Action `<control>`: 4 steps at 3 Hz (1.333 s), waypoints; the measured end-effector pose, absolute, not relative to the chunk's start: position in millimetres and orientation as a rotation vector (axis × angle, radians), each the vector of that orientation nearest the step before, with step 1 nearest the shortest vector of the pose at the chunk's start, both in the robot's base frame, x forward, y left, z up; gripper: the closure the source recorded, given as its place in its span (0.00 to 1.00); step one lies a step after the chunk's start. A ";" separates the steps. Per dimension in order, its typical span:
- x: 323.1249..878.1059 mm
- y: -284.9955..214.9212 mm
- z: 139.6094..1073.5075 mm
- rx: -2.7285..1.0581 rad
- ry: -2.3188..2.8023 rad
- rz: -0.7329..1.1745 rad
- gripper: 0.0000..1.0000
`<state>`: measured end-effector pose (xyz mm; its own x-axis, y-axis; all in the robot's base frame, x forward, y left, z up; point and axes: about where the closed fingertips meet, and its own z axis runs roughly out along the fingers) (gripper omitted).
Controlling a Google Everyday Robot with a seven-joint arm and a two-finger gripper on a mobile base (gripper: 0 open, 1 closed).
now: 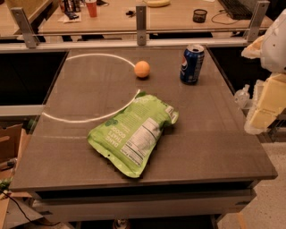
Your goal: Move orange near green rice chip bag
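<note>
Orange in colour, smooth and ball-like: we list the orange (142, 69) first. It sits alone on the far half of the table (214, 147), touching nothing, just beside the far end of a white curved line (89, 120) marked on the grey top.

Next item, the green chip bag (134, 134). It is a crinkly lime pouch lying flat and slantwise in the middle of the table, towards the near edge. Its white lettering and white nutrition panel face up. It is well apart from the orange, and the near stretch of the white line ends at the bag's far edge.

Third, a blue soda can (192, 64). It stands upright to the right of the orange, near the far right corner of the table, apart from both fruit and bag.

Fourth, the gripper (257, 120). We enter it as pale cream parts at the right edge of the view, off the table's right side and well away from all three things. It is released, not clenched.

Surroundings: a desk beyond the table carries a red cup (91, 8), a black cup (199, 15) and a keyboard (234, 6). A cardboard box (9, 143) stands on the floor at the left.
</note>
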<state>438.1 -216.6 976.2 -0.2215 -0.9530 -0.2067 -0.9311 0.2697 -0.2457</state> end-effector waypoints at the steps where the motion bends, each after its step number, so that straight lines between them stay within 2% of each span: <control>1: 439.1 -216.2 977.4 -1.720 2.227 -0.100 0.00; 4: 556.9 -194.5 1003.3 -1.426 1.988 -0.034 0.00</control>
